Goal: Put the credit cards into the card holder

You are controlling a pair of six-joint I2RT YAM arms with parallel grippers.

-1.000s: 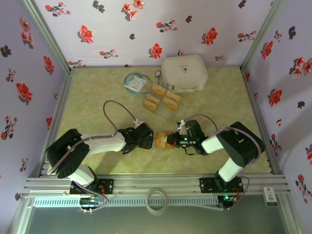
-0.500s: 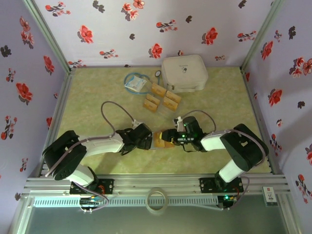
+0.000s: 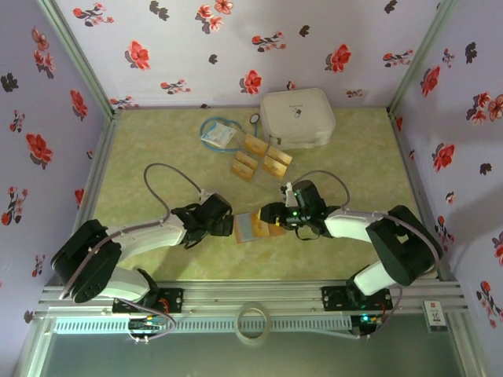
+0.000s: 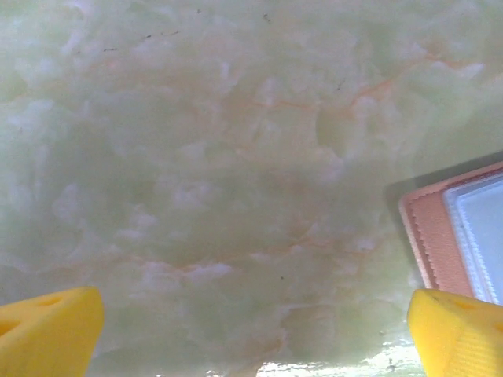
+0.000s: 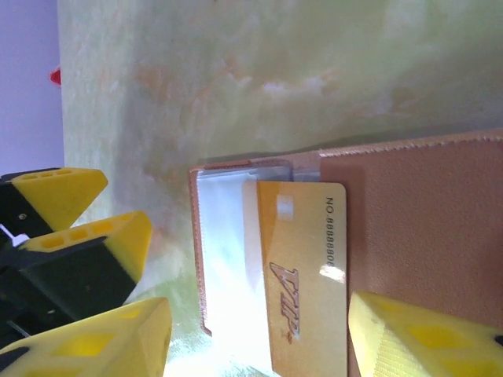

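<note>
While my left gripper (image 3: 227, 225) hangs wide with nothing between its fingers, just left of the card holder (image 3: 251, 229), nothing pins that wallet to the worktop (image 3: 157, 165). It lies open near the middle, between my two grippers. A small drift to the right would knock its left edge and skid it, because the fingertips sit so close.

On the holder lies one credit card (image 5: 302, 267), its long edge against the brown flap (image 5: 424, 212) and the rest over the clear pocket (image 5: 224, 251). I cannot tell whether it is truly seated in a slot. If it only rests there, any nudge slides it off.

My right gripper (image 3: 272, 214) stands apart, straddling the card without clamping it. Drawing it away low could catch the card's corner and drag it out, or flip the flap shut over it.

The other credit cards (image 3: 259, 159) wait at the far side, well apart.
</note>
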